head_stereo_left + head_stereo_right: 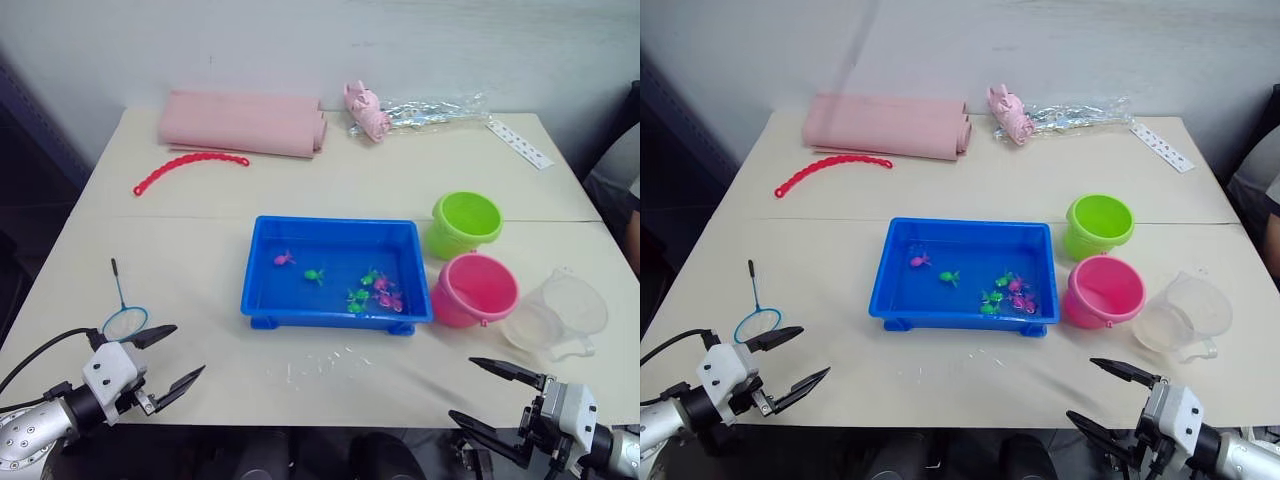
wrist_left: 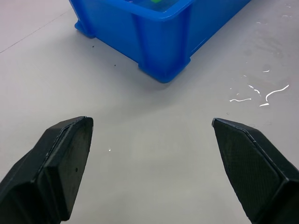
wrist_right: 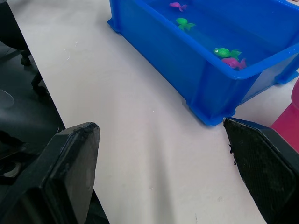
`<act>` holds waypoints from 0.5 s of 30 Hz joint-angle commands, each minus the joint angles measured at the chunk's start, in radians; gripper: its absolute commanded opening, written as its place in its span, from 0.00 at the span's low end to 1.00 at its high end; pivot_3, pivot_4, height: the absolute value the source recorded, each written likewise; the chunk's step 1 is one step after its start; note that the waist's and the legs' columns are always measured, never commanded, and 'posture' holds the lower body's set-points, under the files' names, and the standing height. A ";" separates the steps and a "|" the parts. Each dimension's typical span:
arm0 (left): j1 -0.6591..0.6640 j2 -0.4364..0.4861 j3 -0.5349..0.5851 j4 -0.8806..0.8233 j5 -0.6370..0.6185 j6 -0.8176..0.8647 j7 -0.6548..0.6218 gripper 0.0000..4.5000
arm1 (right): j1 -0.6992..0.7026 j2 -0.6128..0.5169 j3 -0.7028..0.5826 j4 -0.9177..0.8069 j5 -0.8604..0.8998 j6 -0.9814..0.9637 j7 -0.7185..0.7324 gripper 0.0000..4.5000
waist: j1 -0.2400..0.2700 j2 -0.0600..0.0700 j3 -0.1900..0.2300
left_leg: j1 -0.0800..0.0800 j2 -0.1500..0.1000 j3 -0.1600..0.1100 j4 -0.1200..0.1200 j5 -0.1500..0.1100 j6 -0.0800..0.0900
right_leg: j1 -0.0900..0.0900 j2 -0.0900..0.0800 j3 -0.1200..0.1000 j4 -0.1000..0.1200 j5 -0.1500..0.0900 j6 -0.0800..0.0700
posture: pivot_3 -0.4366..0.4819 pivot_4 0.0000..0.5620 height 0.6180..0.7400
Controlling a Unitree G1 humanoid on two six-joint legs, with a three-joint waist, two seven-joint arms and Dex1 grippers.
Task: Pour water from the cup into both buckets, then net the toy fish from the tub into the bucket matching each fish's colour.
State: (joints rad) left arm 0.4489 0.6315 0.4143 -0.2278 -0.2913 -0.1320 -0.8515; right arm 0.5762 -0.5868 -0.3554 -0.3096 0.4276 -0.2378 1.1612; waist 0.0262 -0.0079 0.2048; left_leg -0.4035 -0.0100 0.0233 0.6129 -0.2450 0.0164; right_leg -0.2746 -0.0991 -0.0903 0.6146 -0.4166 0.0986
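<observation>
Head stereo pair looked forward and down over the whole table (image 1: 200, 250), from above its near edge. Each wrist camera sat low and close to the tabletop, facing the tub (image 2: 159, 42). All four views shared the tub's near wall.

Right tool (image 3: 159, 172) fingers spread wide, nothing between them, hovering over pale worktop (image 3: 140, 140). Ahead of the tool: blue tub (image 3: 196, 79), near corner and foot facing the fingers. Toy fish (image 3: 224, 52) inside, pink and green. Pink bucket (image 3: 292, 116) edge just beside one fingertip.
</observation>
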 commanded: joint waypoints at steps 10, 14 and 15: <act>-0.098 0.109 0.014 -0.352 -0.573 0.465 0.004 0.99 | -0.035 0.102 -0.080 -0.154 0.127 0.100 -0.271 1.00 | 0.004 0.005 -0.003 | 0.000 0.001 0.000 0.001 0.001 0.000 | 0.000 0.001 0.001 0.002 0.000 -0.001 | 0.48 0.27 1.00; -0.308 0.134 -0.098 -0.339 -0.590 0.532 -0.003 0.99 | 0.070 0.203 -0.163 -0.245 0.141 0.109 -0.405 1.00 | 0.021 0.010 -0.005 | 0.001 0.001 0.000 0.001 0.002 -0.001 | -0.001 0.003 0.003 0.004 0.000 -0.001 | 0.48 0.27 1.00; -0.356 0.130 -0.130 -0.333 -0.587 0.543 -0.007 0.99 | 0.100 0.234 -0.191 -0.262 0.146 0.108 -0.442 1.00 | 0.021 0.010 -0.005 | 0.000 0.001 0.000 0.000 0.002 -0.002 | -0.001 0.003 0.003 0.005 0.000 -0.001 | 0.48 0.27 1.00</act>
State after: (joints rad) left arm 0.1172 0.7581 0.3157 -0.5422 -0.8603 0.3960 -0.8468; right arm 0.6488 -0.3753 -0.4907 -0.5233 0.5489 -0.1258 0.7757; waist 0.0467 0.0022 0.1994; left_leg -0.4030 -0.0090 0.0240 0.6133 -0.2431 0.0146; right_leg -0.2762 -0.0952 -0.0863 0.6201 -0.4169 0.0979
